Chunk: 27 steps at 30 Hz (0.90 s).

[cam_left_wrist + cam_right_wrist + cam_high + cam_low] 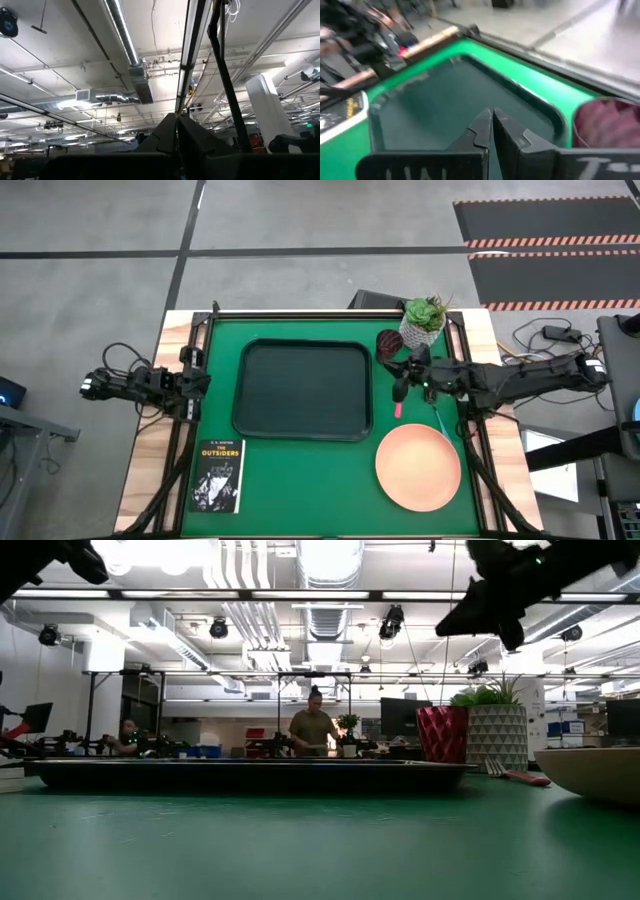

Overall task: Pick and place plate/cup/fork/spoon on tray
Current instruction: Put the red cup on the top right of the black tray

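Note:
The dark tray [303, 390] lies on the green mat at the middle, and shows in the right wrist view [445, 95]. The salmon plate [418, 467] lies near the right front. The dark red cup [388, 343] stands to the right of the tray's far right corner, beside a potted plant. The fork's pink handle [398, 410] and the spoon's blue handle [441, 420] lie between cup and plate. My right gripper [398, 383] hovers shut above the mat between cup and fork, pointing at the tray [491, 125]. My left gripper [176, 130] is shut at the table's left edge, tipped up at the ceiling.
A white pot with a green plant [423, 325] stands at the far right, close behind the cup. A black book [217, 475] lies at the near left corner. People stand in the room beyond the table [314, 728].

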Tool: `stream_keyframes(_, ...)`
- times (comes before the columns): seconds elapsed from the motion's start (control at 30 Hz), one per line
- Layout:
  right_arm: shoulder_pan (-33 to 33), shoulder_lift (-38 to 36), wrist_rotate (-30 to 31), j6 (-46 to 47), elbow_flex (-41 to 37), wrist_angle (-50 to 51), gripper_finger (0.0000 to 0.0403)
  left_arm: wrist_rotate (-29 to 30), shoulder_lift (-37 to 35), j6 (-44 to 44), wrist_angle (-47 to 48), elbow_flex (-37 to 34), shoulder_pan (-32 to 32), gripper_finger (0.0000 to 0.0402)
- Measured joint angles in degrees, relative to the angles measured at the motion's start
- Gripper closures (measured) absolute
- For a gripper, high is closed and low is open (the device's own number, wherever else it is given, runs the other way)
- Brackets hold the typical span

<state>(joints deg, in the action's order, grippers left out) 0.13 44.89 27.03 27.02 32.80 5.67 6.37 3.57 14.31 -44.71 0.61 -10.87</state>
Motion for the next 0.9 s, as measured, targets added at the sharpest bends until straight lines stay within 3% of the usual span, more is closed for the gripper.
stream_keyframes(0.13, -3.47, 5.88, -0.33, 3.47, 9.6, 15.83, 0.0394, 0.08, 0.0, 0.14, 0.11, 0.03, 0.0, 0.0402)
stream_keyframes(0.27, -9.05, 12.44, -5.08, 3.91, 18.92, 26.98, 0.0394, 0.13, -0.04, 2.81, -0.14, 0.03, 0.0, 0.0402)
stream_keyframes(0.53, -20.47, 26.56, -17.31, -0.14, 33.59, 40.3, 0.0394, 0.15, -0.08, 2.69, -1.61, 0.05, 0.0, 0.0402)
stream_keyframes(0.9, -27.7, 39.97, -21.67, -4.06, 43.57, 50.53, 0.0394, 0.13, -0.02, 2.53, -1.47, 0.05, 0.0, 0.0402)
